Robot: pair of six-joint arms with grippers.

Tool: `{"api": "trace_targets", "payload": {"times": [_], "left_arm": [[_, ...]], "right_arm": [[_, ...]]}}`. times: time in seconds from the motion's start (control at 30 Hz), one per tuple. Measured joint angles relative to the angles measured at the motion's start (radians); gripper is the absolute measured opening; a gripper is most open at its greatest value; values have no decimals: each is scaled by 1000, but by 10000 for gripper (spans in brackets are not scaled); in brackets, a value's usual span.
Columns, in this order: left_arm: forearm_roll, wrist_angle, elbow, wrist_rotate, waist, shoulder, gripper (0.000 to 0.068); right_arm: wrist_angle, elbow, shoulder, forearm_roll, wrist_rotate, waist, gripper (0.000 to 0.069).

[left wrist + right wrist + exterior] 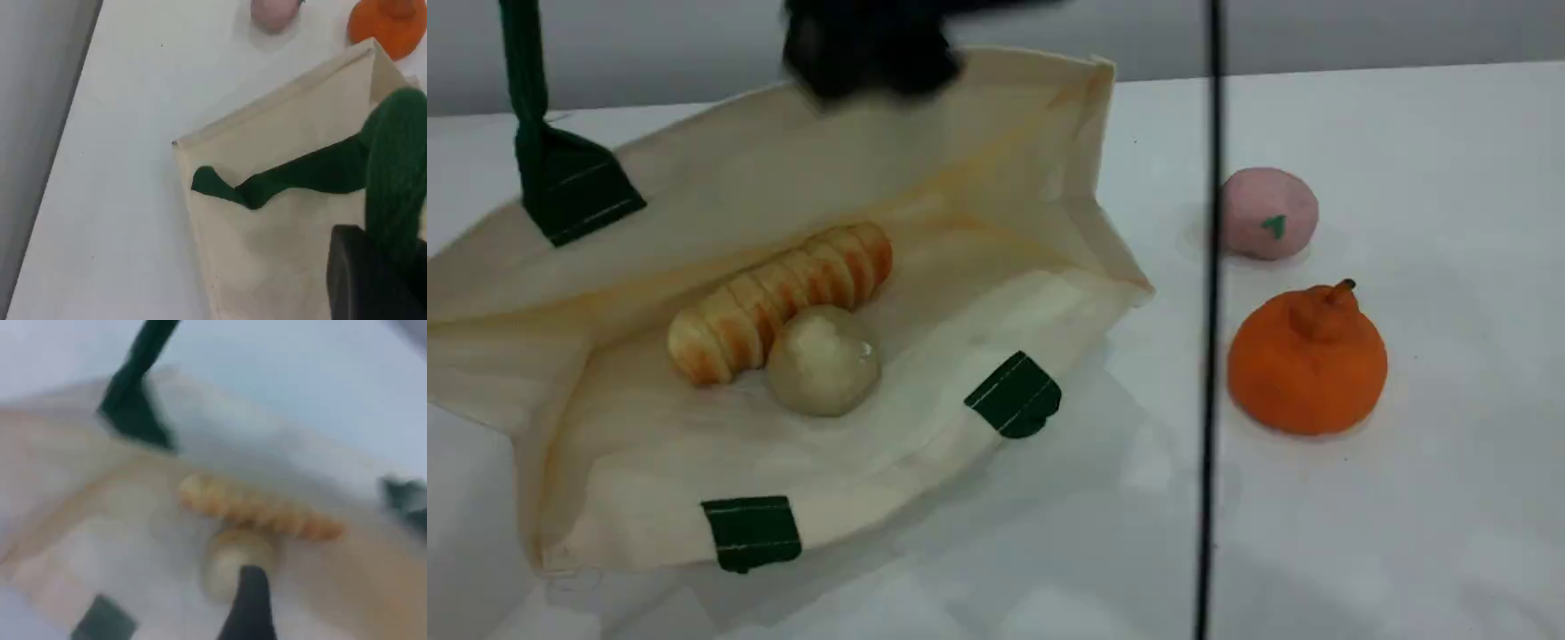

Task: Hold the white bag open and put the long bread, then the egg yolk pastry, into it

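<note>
white bag (978,293) lying open on table (1449,533), left part of scene view | long bread (783,298) inside bag | egg yolk pastry (823,360) inside bag, touching bread, on its near side | round fruit (1307,360) right of bag, on table | ball (1267,213) behind fruit, apart
</note>
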State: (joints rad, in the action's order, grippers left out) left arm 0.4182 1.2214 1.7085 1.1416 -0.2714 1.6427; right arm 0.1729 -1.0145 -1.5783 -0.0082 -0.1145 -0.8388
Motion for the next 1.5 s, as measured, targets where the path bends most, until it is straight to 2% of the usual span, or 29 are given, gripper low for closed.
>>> {"api": "trace_targets", "payload": {"times": [0.17, 0.43, 0.57, 0.73, 0.83, 0.9, 1.07, 1.17, 1.3, 1.5], "left_arm": [[3, 0, 0, 0, 0, 0, 82], [4, 0, 0, 0, 0, 0, 82], [6, -5, 0, 1, 0, 0, 82], [5, -27, 0, 1, 0, 0, 91], [7, -28, 0, 1, 0, 0, 132], [8, -46, 0, 1, 0, 0, 191], [35, -72, 0, 1, 0, 0, 398], [36, -99, 0, -2, 0, -1, 472], [33, -101, 0, -53, 0, -1, 491], [23, -138, 0, -218, 0, -32, 494]], "right_arm": [[-37, 0, 93, 0, 0, 121, 554], [-72, -10, 113, 8, 9, 389, 554], [-85, -10, 113, 8, 9, 464, 554], [-96, -10, 113, 8, 9, 472, 554], [-97, -10, 113, 8, 9, 472, 554], [-97, -10, 113, 8, 9, 472, 554], [-97, -10, 113, 8, 9, 472, 554], [-84, -10, 113, 8, 4, 472, 554], [-51, -14, 116, 3, 3, 472, 554], [82, -70, 188, -47, 0, 472, 554]]}}
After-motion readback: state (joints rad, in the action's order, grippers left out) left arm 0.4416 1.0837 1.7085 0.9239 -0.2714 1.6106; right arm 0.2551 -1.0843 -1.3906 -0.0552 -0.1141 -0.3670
